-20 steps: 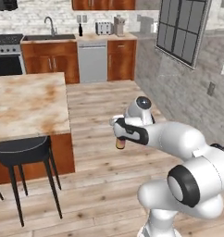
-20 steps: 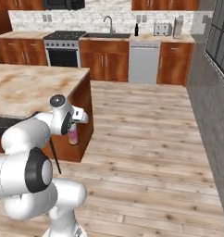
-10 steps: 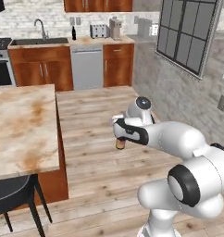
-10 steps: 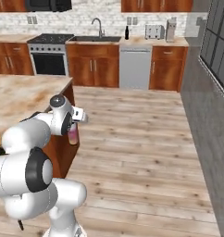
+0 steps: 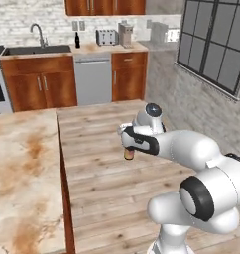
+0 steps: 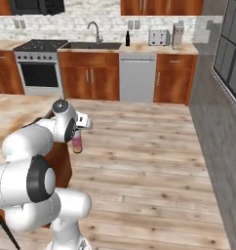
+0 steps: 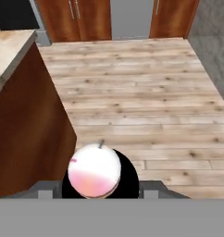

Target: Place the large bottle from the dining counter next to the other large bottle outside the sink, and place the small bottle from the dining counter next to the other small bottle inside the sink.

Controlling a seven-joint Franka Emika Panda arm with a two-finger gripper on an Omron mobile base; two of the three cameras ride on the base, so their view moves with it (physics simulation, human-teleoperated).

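jaws: gripper (image 6: 77,138) apparently clamped on the large bottle (image 6: 77,144)
bottle: hangs over wood floor (image 6: 154,161), beside counter (image 5: 23,173)

Both base views face the far sink (image 5: 36,50); hand view looks floorward.

Even, bright rendered light (soft shadows, slight blur)

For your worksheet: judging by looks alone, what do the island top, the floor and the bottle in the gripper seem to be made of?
Dining counter: looks like polished marble, beige with orange veining.
Floor: apparently light wood planks, with visible seams and grain.
Large bottle, shut in the gripper: smooth, probably plastic or glass, pink above and yellowish below; the look leaves it open.
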